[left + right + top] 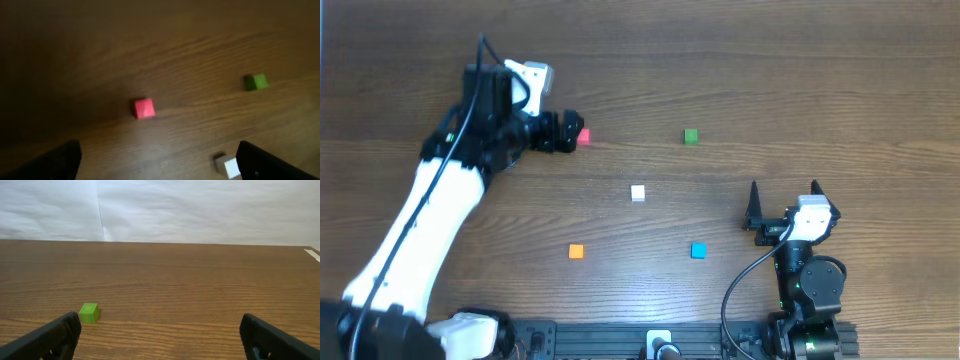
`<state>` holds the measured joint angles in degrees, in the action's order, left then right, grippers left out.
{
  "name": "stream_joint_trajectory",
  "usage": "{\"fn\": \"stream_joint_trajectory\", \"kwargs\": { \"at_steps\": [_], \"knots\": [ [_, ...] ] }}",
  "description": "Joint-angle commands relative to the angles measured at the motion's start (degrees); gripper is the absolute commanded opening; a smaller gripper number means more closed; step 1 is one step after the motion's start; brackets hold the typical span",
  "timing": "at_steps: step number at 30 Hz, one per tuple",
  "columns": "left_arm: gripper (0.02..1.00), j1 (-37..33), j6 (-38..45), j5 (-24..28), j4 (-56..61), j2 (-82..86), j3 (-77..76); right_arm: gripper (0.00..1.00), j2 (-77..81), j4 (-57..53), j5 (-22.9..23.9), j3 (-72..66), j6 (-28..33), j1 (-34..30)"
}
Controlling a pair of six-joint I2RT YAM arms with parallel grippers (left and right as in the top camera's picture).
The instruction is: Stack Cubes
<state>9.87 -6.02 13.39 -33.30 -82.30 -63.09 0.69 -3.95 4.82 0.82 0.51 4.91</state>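
Now left hand (567,133) hovers spread above red cube (144,108).

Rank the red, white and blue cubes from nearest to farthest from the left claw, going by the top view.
1. Red cube: just off the tips of the left claw, upper left of the view.
2. White cube: in the middle, down and right of the claw.
3. Blue cube: lower right, farthest off.

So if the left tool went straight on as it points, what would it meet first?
Probably the red cube, on the table ahead of the left tool, centred between its open fingers. Height is unclear, so it might touch the table first.
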Motion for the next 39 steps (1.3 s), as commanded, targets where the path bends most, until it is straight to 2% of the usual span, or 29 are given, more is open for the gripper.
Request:
{"fn": "stream_joint_trajectory", "kwargs": {
  "at_steps": [1, 6, 14, 19, 28, 39],
  "knots": [
    [1.000, 1.14, -11.15, -4.48, -5.81, -6.51, -6.69, 0.993, -0.37, 0.11, -0.50, -0.52, 0.39, -0.37],
    [1.000, 3.82, -16.83, -10.49, -10.60, -12.98, -11.50, 0.993, -0.37, 0.11, -0.50, -0.52, 0.39, -0.37],
    [0.998, 9.25, -17.18, -14.60, -18.12, -26.14, -23.65, 0.993, -0.37, 0.11, -0.50, -0.52, 0.39, -0.37],
    [1.000, 9.51, -17.09, -14.58, -17.84, -30.67, -24.70, 0.993, -0.37, 0.11, -0.50, -0.52, 0.39, -0.37],
    [1.000, 9.46, -12.20, -16.52, -17.55, -33.38, -24.68, 0.991, -0.37, 0.11, -0.50, -0.52, 0.39, -0.37],
    [0.998, 9.33, -8.07, -16.50, -15.76, -37.57, -24.68, 0.991, -0.37, 0.11, -0.50, -0.52, 0.39, -0.37]
  ]
}}
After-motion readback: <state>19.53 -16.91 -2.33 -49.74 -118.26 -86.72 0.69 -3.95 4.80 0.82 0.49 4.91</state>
